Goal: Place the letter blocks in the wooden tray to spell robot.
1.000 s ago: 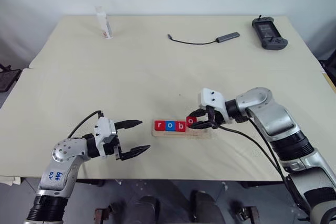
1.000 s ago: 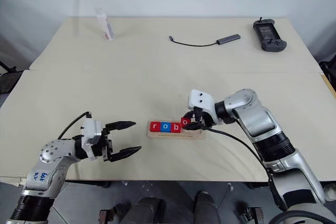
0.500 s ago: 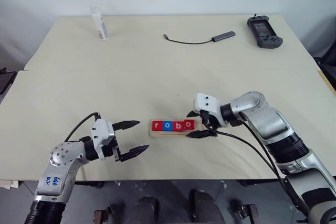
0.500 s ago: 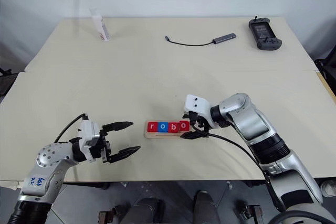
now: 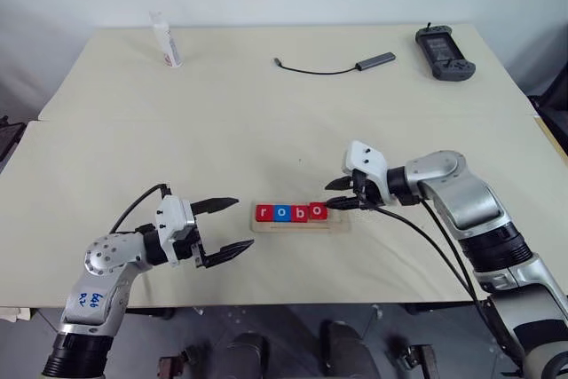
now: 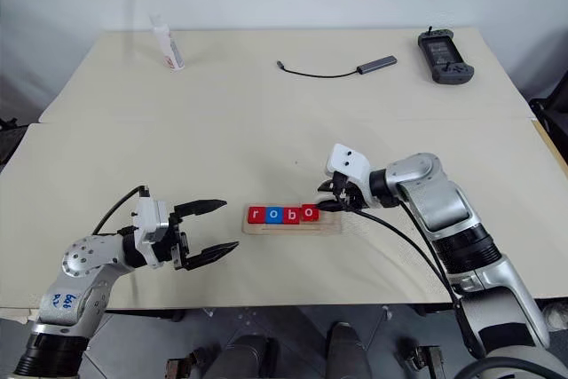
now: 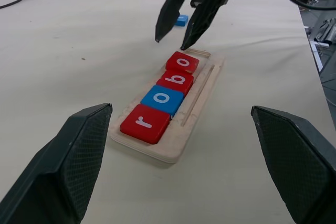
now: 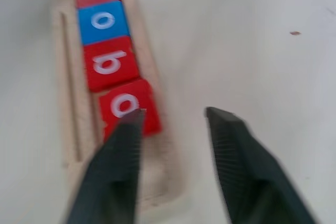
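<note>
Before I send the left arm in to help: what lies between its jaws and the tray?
Only bare tabletop lies between the left gripper and the wooden tray; the left eye view shows it, and the left wrist view agrees.

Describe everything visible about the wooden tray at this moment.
The wooden tray is a long, narrow strip of pale wood with rounded corners, lying flat on the cream table. A thin groove runs lengthwise along one side. Four letter tiles sit in a row on it: red r, blue o, red b, red o, the last slightly askew. The end beyond that last tile is bare. The right claw hovers just off that end, not touching the tray.
</note>
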